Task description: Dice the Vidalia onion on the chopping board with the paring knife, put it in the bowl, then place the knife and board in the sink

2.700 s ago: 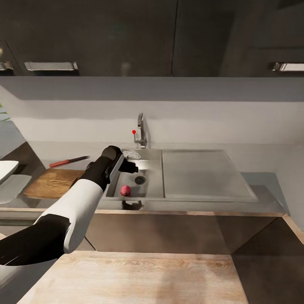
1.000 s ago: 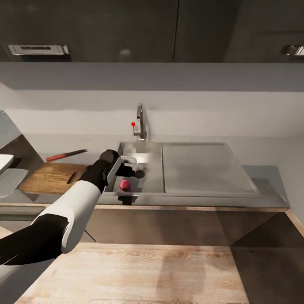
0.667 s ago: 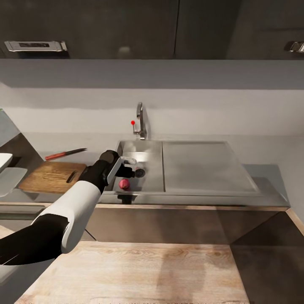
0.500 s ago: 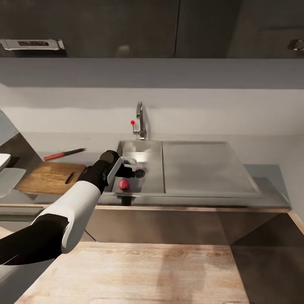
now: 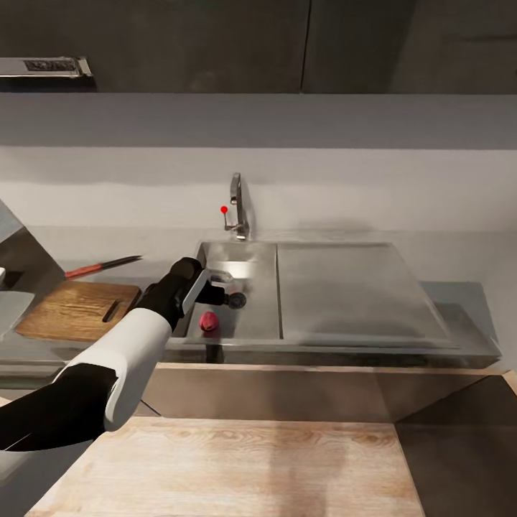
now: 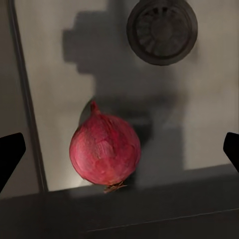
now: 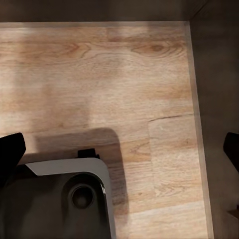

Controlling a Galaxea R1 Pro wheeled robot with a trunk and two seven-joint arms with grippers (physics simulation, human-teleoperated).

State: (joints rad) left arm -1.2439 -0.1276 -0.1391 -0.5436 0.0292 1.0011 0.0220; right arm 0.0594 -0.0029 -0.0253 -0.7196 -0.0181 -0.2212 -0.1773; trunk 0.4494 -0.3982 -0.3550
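Observation:
The Vidalia onion (image 5: 208, 321), pinkish-red, lies in the sink (image 5: 262, 316) near the basin's front left corner, a little short of the round drain (image 6: 162, 30). My left gripper (image 5: 224, 294) hangs open just above it. In the left wrist view the onion (image 6: 104, 149) sits between the spread fingertips (image 6: 10, 154), untouched. The chopping board (image 5: 75, 309) rests on the countertop (image 5: 459, 294) left of the sink, with the red-handled paring knife (image 5: 100, 267) behind it. The bowl is out of view. My right gripper (image 7: 119, 149) is open over wooden floor.
The chrome tap (image 5: 237, 205) with its red knob stands behind the basin, and the flat drainboard (image 5: 345, 287) lies to the right. Dark wall cabinets hang overhead. A pale wooden surface (image 5: 237, 467) spreads below the counter front.
My left gripper has come lower and closer over the onion since the oldest frame. The head camera has shifted, so the whole scene sits slightly differently. The onion has not moved.

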